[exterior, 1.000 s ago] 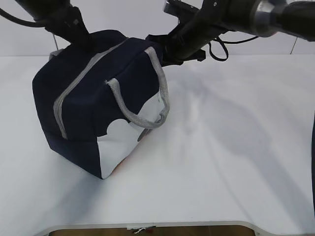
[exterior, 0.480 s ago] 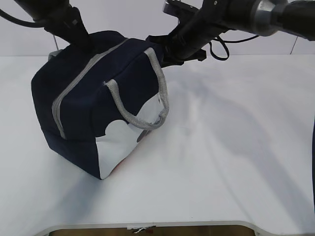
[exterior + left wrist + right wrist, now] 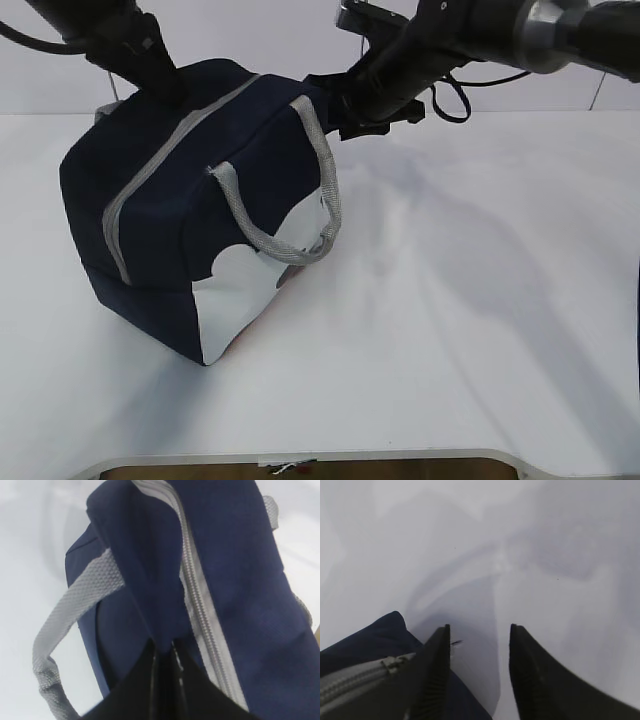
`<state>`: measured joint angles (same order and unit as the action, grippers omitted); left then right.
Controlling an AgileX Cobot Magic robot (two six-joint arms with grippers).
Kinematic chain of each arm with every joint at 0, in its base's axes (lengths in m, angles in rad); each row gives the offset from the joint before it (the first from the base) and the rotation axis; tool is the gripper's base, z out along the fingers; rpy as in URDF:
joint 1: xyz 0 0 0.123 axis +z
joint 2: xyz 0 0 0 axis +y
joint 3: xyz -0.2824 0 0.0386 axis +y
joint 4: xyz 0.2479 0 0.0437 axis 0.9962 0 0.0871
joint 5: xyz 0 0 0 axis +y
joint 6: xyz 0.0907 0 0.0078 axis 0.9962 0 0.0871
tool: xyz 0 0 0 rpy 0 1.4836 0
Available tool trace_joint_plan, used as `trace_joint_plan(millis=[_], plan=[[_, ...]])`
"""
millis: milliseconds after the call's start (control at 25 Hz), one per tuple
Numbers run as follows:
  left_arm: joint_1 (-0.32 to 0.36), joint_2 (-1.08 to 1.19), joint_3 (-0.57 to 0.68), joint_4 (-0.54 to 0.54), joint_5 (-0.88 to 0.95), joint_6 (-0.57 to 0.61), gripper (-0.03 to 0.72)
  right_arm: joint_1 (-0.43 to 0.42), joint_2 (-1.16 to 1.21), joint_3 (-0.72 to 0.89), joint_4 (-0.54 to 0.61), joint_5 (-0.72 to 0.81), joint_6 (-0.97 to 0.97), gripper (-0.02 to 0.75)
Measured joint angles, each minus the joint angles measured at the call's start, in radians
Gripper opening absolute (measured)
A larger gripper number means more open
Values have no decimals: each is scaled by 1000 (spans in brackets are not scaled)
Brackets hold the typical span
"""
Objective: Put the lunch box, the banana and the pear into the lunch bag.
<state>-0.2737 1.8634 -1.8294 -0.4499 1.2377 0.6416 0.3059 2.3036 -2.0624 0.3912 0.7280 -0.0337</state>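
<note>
The navy lunch bag [image 3: 190,190] stands tilted on the white table, its grey zipper [image 3: 165,165] closed along the top. My left gripper [image 3: 160,88] is shut on a fold of the bag's fabric at its far top end; in the left wrist view the jaws [image 3: 164,652] pinch navy cloth beside the zipper [image 3: 197,595]. My right gripper [image 3: 348,112] is open and empty just off the bag's right top corner; in the right wrist view [image 3: 479,632] the bag's corner [image 3: 365,642] lies to its left. The lunch box, banana and pear are out of view.
A grey strap handle [image 3: 300,200] hangs down the bag's front over the white patch [image 3: 240,290]; another strap [image 3: 75,605] shows in the left wrist view. White table [image 3: 470,300] spreads to the right and front, with its front edge [image 3: 300,455] near the bottom.
The bag is about where it was, with the same tilt. My right gripper has opened beside the bag's corner.
</note>
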Motion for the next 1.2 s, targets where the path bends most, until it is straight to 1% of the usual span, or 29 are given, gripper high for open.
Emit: trace_joint_plan(millis=[80, 200, 320, 400, 440, 520, 560, 720, 880, 960, 1040, 1200], plan=[[0, 0, 0, 0, 0, 0, 11, 0, -4, -10, 0, 18, -4, 365], [0, -1, 0, 0, 0, -8, 63, -4, -18, -53, 0, 64, -32, 376], [0, -5, 0, 0, 0, -27, 172, -4, -43, -100, -5, 100, -45, 378], [0, -6, 0, 0, -2, -40, 290, -4, -54, -130, -11, 124, -52, 383], [0, -6, 0, 0, -3, -45, 333, -4, -62, -142, -14, 135, -54, 386], [0, -6, 0, 0, -6, -61, 403, -4, -82, -149, -37, 147, -64, 389], [0, -6, -5, 0, -3, -69, 418, -4, -97, -151, -60, 160, -72, 390], [2, -6, -60, 26, 0, -133, 438, -4, -162, -153, -194, 256, -85, 393], [2, -18, -111, 90, 2, -268, 438, -4, -222, -158, -297, 407, -87, 393], [2, -32, -121, 120, 4, -354, 438, -4, -244, -160, -319, 480, -87, 393], [2, -45, -122, 162, 7, -428, 438, -4, -258, -160, -342, 511, -87, 393], [2, -73, -119, 207, 12, -489, 424, -4, -288, -160, -363, 525, -87, 393]])
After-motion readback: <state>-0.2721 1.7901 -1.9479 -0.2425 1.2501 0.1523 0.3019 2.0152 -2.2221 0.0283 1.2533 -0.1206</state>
